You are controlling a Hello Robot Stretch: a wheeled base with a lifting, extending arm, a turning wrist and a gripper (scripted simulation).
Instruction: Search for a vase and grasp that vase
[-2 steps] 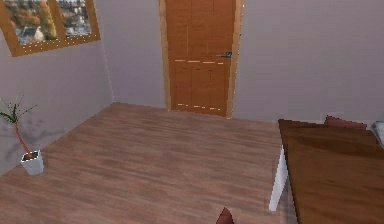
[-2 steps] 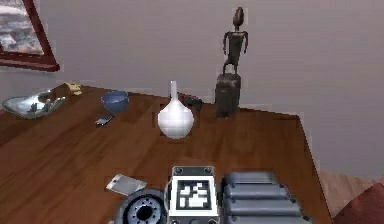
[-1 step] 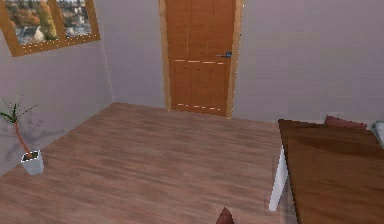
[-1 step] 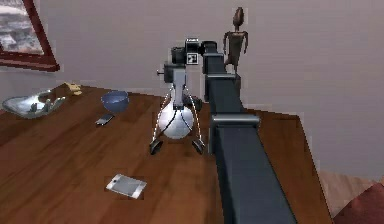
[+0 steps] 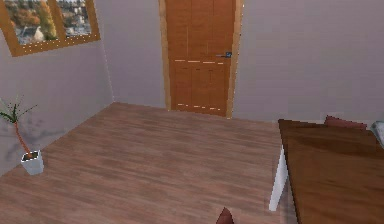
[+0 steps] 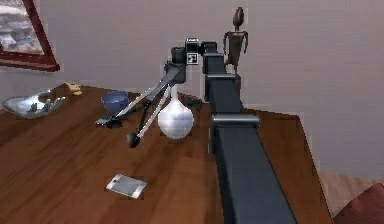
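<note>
A white round-bellied vase with a narrow neck stands on the wooden table in the arm side view. The dark arm reaches out over the table just right of it. My gripper slants down and left from its dark body, its thin fingers ending low over the tabletop left of the vase. I cannot tell whether the gripper holds anything or touches the vase.
On the table lie a blue bowl, a glassy dish and a flat phone; a dark figure statue stands at the back. The forward view has a wooden door, a potted plant, open floor and a table corner.
</note>
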